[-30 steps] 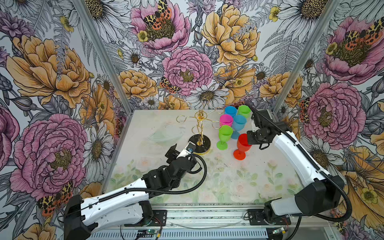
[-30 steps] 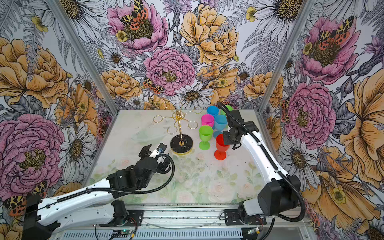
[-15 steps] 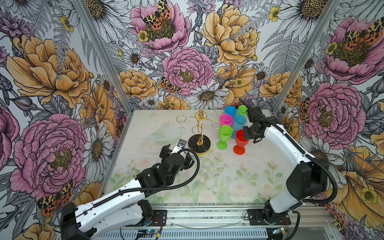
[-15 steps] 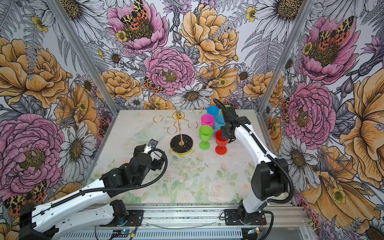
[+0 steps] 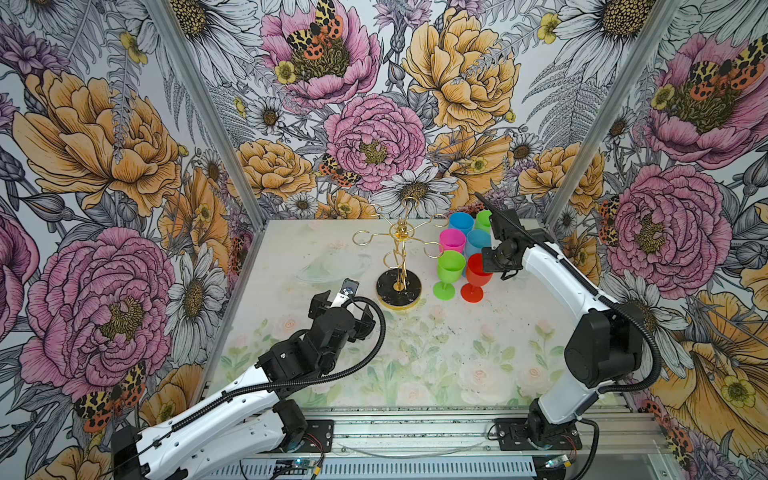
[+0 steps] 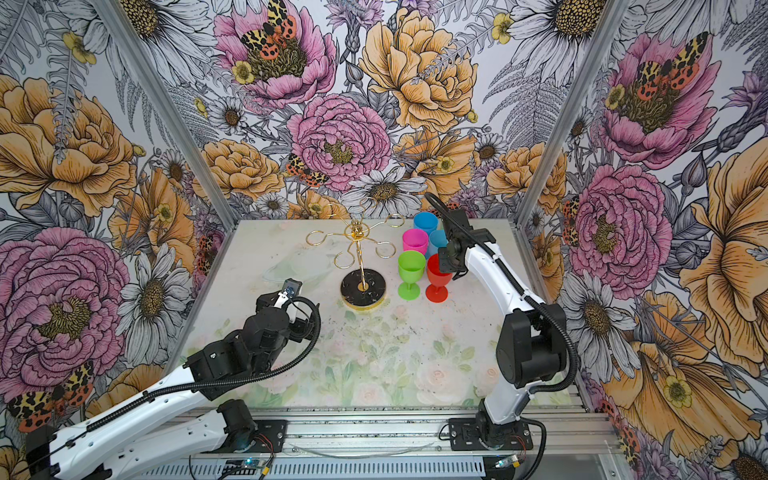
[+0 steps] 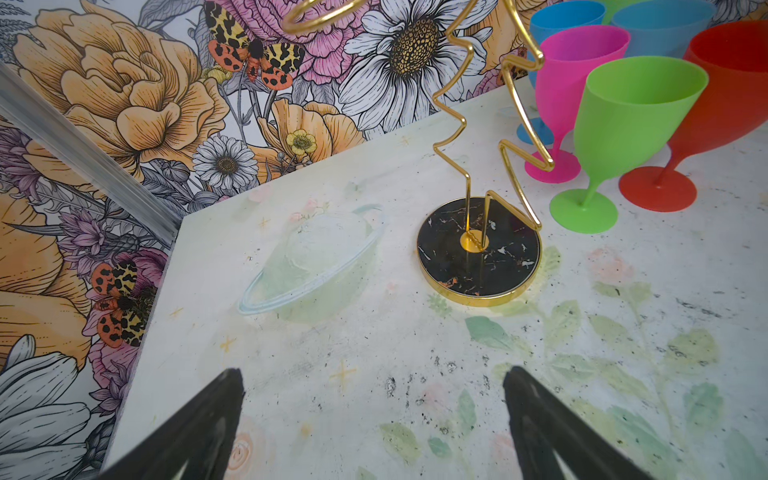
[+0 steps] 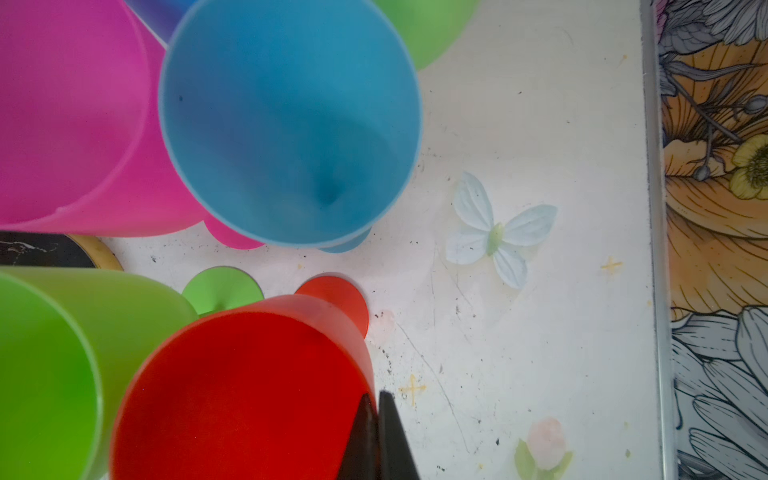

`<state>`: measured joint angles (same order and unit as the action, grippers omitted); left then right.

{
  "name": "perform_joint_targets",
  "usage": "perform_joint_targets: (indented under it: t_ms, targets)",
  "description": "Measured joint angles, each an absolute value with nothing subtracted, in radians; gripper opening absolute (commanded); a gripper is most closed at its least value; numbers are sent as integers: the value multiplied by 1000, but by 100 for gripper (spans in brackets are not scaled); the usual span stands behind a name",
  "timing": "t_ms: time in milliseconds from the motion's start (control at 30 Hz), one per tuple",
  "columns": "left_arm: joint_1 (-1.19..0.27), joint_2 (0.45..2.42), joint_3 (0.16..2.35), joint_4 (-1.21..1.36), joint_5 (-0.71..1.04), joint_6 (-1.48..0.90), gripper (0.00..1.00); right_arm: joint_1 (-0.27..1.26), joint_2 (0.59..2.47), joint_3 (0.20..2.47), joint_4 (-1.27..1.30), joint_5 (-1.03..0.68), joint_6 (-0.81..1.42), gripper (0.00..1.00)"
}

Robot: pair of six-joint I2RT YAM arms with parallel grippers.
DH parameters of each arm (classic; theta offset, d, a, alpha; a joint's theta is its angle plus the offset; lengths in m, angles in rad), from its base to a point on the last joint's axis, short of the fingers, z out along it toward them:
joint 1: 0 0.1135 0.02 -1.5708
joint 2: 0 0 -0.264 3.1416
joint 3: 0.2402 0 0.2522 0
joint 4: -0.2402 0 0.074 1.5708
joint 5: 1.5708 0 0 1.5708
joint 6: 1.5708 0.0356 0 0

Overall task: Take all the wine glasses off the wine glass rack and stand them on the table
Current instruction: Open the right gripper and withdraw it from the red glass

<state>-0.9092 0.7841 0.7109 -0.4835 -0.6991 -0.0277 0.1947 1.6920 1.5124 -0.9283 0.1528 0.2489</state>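
The wine glass rack point(image 5: 399, 286) point(image 6: 363, 289) point(image 7: 478, 253) stands mid-table, and all of its gold hooks that show are bare. A red wine glass point(image 5: 478, 270) point(image 6: 436, 272) point(image 7: 731, 83) point(image 8: 249, 395) stands upright on the table to the right of the rack. My right gripper point(image 8: 376, 399) is shut on its rim, one finger inside the bowl and one outside. My left gripper point(image 7: 372, 376) point(image 5: 343, 309) hangs open over bare table, in front and to the left of the rack, holding nothing.
Beside the red glass stand a green glass point(image 5: 451, 266), a pink one point(image 5: 452, 241), two blue ones point(image 5: 478, 241) and another green one point(image 5: 483, 219) at the back. A pale ringed shape is printed on the table top left of the rack. Walls enclose three sides.
My right gripper has carried the red glass a little toward the back, closer to the other glasses. My left gripper has drawn back from the rack's base, toward the left and front.
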Motion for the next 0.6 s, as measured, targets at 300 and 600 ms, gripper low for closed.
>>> perform_joint_targets:
  t_ms: [300,600]
  targets:
    - [-875,764,697,-492,-678,-28,99,189,1702,1518,-922,133,253,7]
    - [-795,762,695,-494,-656,-28,99,183,1692,1518,-922,100,256,42]
